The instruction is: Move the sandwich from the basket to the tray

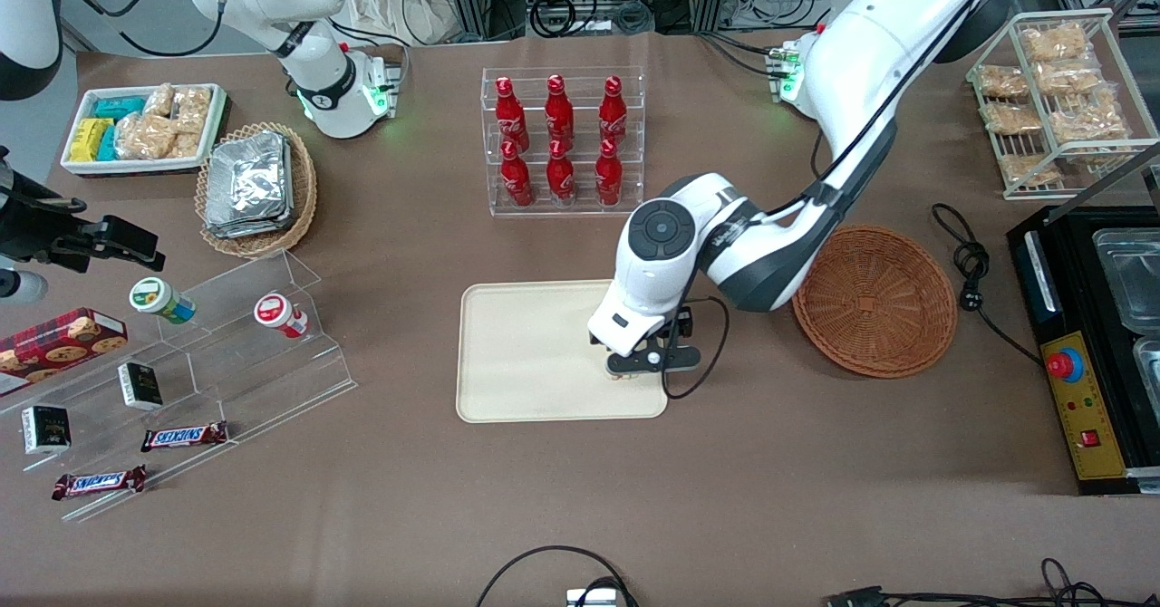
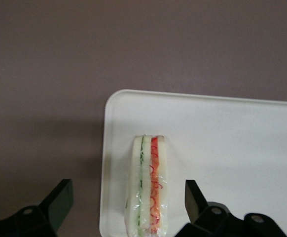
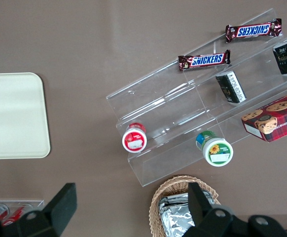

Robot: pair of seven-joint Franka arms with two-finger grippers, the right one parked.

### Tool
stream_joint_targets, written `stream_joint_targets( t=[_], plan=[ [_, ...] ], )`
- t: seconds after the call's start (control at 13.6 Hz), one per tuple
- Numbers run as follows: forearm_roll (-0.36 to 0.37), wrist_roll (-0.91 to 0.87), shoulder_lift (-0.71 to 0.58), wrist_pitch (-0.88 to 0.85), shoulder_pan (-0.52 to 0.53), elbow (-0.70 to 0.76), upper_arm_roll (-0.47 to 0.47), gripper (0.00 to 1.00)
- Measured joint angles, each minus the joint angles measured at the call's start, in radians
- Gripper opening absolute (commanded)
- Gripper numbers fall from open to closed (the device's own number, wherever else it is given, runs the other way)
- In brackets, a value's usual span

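Sandwich resting on the tray, gripper spread wide above it

The triangular white-bread sandwich (image 2: pixel 149 185) stands on edge near a corner of the cream-beige rectangular tray (image 1: pixel 526 353). The left arm's gripper (image 2: pixel 128 205) hovers over it, fingers (image 2: pixel 59 200) apart, not touching. The round reddish-brown wicker basket (image 1: pixel 874 301) sits beside the tray, toward the working arm's end.

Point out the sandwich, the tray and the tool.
sandwich (image 2: pixel 148 187), left wrist view, on its layered cut edge.
tray (image 1: pixel 517 353), front view, on its bare floor.
tool (image 2: pixel 128 202), left wrist view, midway between its open fingertips.
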Motion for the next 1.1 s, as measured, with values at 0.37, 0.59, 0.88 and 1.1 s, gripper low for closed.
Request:
stream_joint_targets(
  t=[0.37, 0.59, 0.88, 1.1],
  plan=[
    [0.001, -0.036, -0.095, -0.105, 0.077, 0.031, 0.005, 1.00],
    [0.000, -0.036, -0.149, -0.157, 0.154, 0.031, 0.005, 1.00],
    [-0.025, -0.030, -0.207, -0.205, 0.228, 0.032, 0.004, 1.00],
    [-0.054, 0.015, -0.230, -0.237, 0.259, 0.031, 0.005, 1.00]
  ],
)
